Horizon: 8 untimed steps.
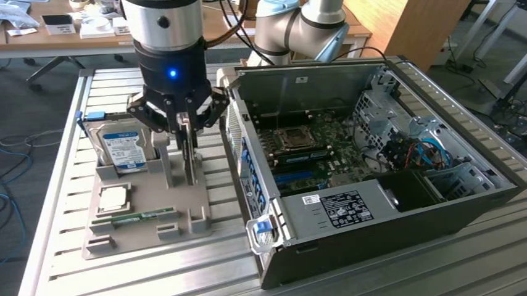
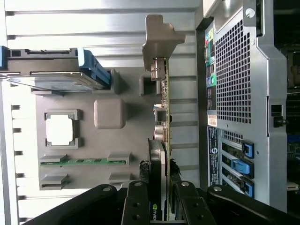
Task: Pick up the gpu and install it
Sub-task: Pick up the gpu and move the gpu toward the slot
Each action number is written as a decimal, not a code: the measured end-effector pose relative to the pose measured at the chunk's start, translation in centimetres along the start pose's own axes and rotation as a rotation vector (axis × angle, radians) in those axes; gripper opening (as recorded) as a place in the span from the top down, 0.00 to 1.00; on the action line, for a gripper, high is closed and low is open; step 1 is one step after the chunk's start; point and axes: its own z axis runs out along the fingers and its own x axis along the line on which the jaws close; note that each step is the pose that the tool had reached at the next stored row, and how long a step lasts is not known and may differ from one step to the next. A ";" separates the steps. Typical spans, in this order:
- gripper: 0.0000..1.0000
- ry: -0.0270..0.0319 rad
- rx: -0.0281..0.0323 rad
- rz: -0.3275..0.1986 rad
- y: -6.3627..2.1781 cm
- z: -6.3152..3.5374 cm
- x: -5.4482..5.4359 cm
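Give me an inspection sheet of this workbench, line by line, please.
Surface: slatted metal table with a grey holder tray on it.
Job's things: gpu held upright above the tray; open computer case beside it.
Clutter: hard drive, processor chip and memory stick in the tray.
Grippers: gripper closed on the gpu.
Cables: coloured wires inside the case; blue cable on the floor.
Surroundings: desk with boxes behind.
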 end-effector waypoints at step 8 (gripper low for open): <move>0.73 0.0000 0.0000 0.000 0.10 -2.16 0.0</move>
